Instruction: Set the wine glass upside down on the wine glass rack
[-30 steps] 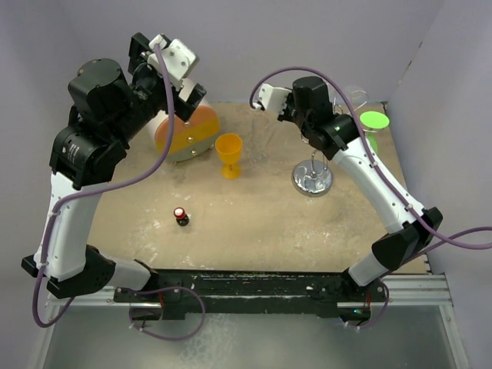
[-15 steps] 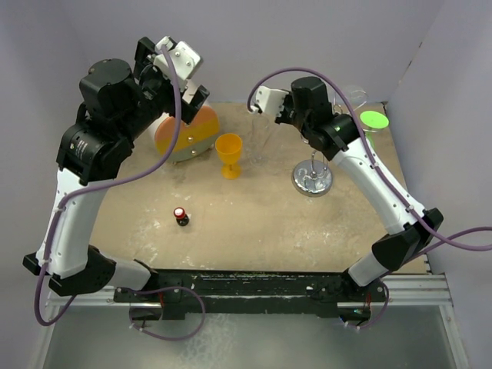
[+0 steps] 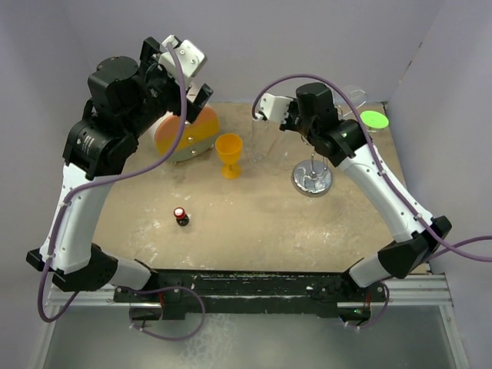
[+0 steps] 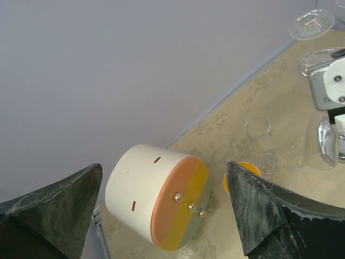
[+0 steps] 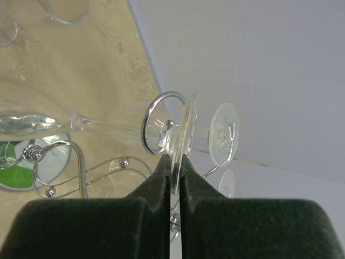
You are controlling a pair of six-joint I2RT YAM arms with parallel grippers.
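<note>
In the right wrist view my right gripper (image 5: 175, 162) is shut on the round foot of a clear wine glass (image 5: 190, 116). Its stem runs away toward the table side, bowl end down. A curled arm of the silver wine glass rack (image 5: 151, 121) rings the stem right beside the foot. From above, the rack's chrome base (image 3: 312, 178) shows under the right arm. My left gripper (image 4: 164, 166) is wide open and high over the back left, with nothing between its fingers.
Another clear glass's foot (image 5: 223, 134) shows just past the held one at the rack. An orange goblet (image 3: 228, 154), a white cylinder with an orange-yellow face (image 3: 188, 134), a small red-capped bottle (image 3: 180, 216) and a green disc (image 3: 373, 119) are on the table. A clear glass (image 4: 257, 128) is near the goblet.
The left arm has swung a little to the right and down, still open. The right arm has shifted slightly toward the rack, the glass still in its grip.
</note>
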